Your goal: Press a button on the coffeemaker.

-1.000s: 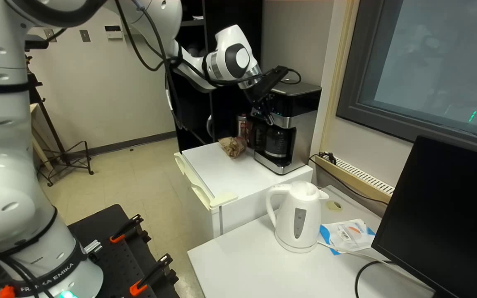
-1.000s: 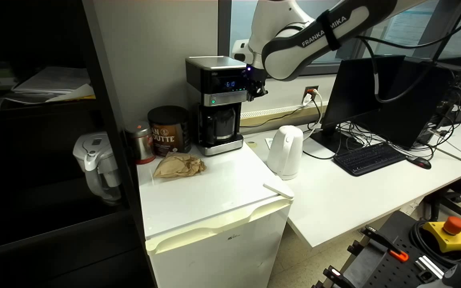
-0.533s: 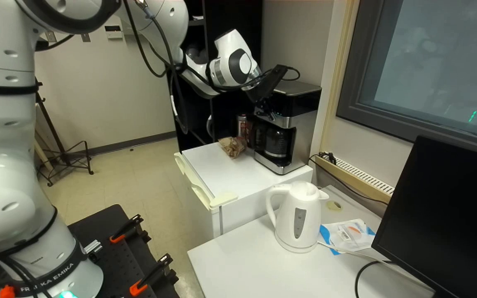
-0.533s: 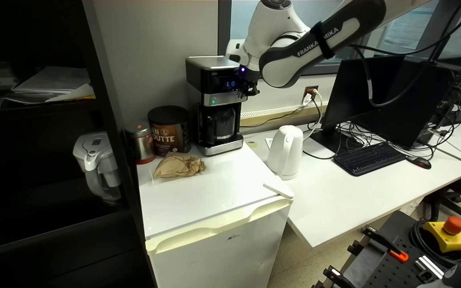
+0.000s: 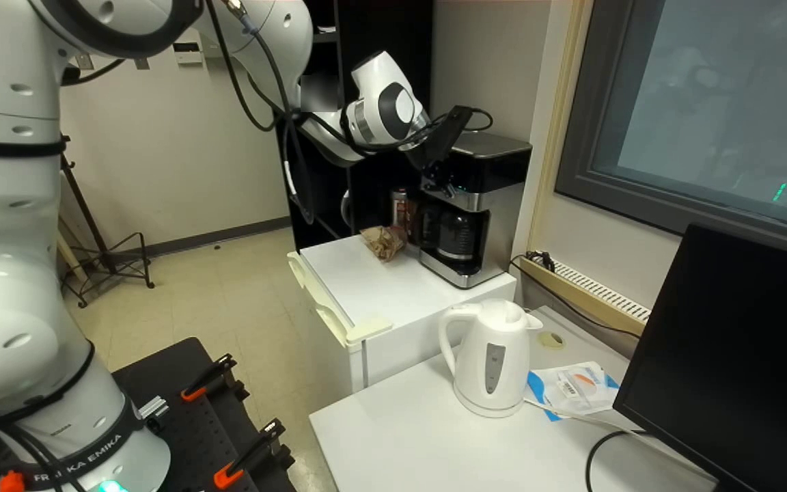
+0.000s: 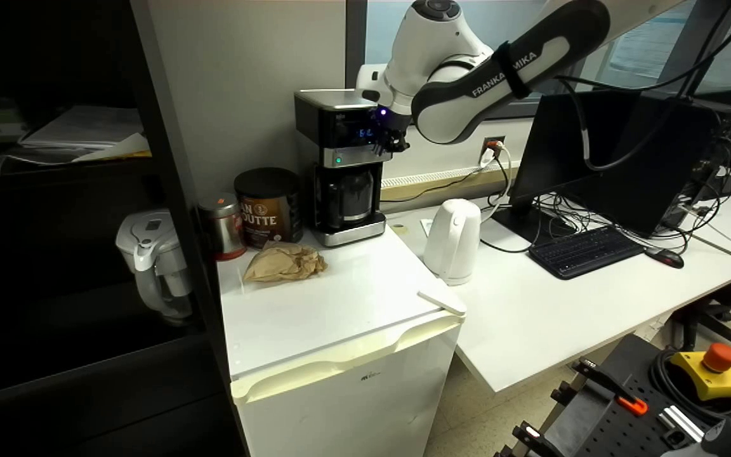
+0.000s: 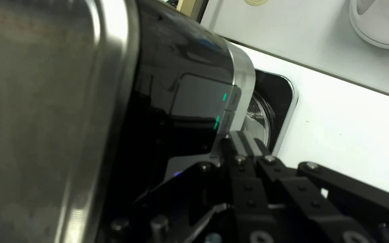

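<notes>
The coffeemaker (image 5: 505,232) is black and steel with a flat top and a dark glass carafe (image 5: 456,236). It also shows in an exterior view (image 6: 312,124) with a lit blue display and a green light. In the wrist view its steel top (image 7: 39,121) fills the left. Its glossy front panel has green marks beside a row of grey buttons (image 7: 227,120). My gripper (image 7: 245,143) is shut and empty, its fingertips together at the panel's lower edge by the buttons. Whether they touch a button I cannot tell. The gripper also shows in both exterior views (image 5: 449,193) (image 6: 383,151).
The coffeemaker stands on a white fridge (image 6: 340,304). A brown paper bag (image 6: 284,261), a coffee tin (image 6: 270,209) and a metal canister (image 6: 223,225) are beside it. A white kettle (image 5: 499,362) and monitor (image 5: 728,355) stand on the desk. A wall is behind.
My gripper has moved in against the coffeemaker's front, now covering the right part of its panel in an exterior view. The last half second shows only a slight shift. The coffeemaker has not moved.
</notes>
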Robot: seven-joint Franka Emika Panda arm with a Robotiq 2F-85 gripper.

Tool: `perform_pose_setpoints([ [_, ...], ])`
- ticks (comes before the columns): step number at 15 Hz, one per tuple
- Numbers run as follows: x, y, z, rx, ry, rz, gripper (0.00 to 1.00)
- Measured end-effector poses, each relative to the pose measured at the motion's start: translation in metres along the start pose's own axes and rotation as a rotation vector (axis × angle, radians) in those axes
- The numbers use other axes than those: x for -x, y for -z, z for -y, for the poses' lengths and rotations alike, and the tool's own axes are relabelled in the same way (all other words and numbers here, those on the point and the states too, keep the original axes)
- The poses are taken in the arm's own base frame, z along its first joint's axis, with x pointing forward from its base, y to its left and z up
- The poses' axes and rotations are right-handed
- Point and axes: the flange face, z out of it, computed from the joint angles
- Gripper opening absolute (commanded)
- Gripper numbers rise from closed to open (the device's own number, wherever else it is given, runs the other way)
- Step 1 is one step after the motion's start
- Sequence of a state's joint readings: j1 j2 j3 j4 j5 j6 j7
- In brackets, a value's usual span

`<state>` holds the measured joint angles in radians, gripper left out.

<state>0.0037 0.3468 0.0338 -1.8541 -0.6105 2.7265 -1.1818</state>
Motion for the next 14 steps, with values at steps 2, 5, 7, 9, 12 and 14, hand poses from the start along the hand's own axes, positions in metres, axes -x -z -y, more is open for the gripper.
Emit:
perform_pose_setpoints([
  [2,-0.001,0.000,0.000,0.002,0.012,0.004,0.02],
  [5,-0.002,-0.001,0.002,0.001,0.022,0.006,0.02],
  [7,-0.003,-0.002,0.004,-0.003,0.036,0.004,0.02],
  [9,-0.007,-0.001,0.007,-0.008,0.054,-0.001,0.02],
  [12,-0.012,0.004,0.012,-0.013,0.074,-0.006,0.02],
  [14,-0.015,0.009,0.016,-0.014,0.085,-0.006,0.02],
])
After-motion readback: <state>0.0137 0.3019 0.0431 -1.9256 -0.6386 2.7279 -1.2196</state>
